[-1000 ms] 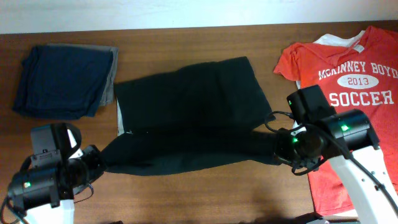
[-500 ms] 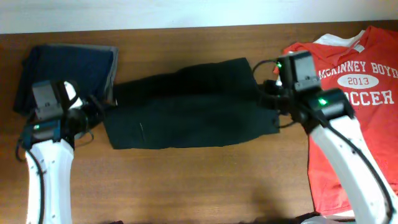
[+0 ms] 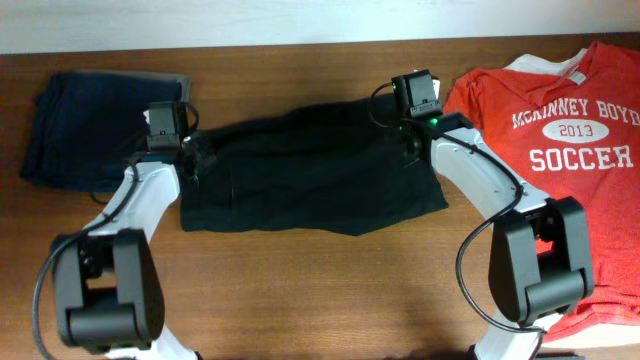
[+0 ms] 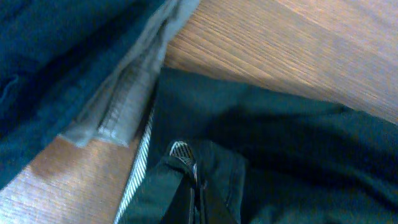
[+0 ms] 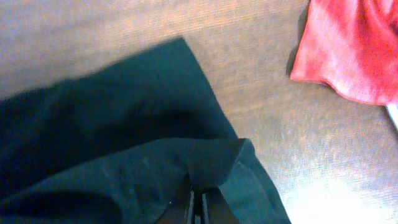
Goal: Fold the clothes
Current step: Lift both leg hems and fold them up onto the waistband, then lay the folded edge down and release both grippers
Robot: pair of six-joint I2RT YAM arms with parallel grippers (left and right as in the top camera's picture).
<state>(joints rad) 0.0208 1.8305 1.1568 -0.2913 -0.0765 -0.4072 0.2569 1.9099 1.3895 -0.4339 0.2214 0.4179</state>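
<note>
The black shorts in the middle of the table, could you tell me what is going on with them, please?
Two robot arms are folding the plain black fabric shorts on the brown wooden table. The left gripper and the right gripper are each pinched shut on one end of the top layer, which lies doubled over the layer beneath. The shorts sit between the folded navy-blue garments and the red T-shirt with white lettering.
</note>
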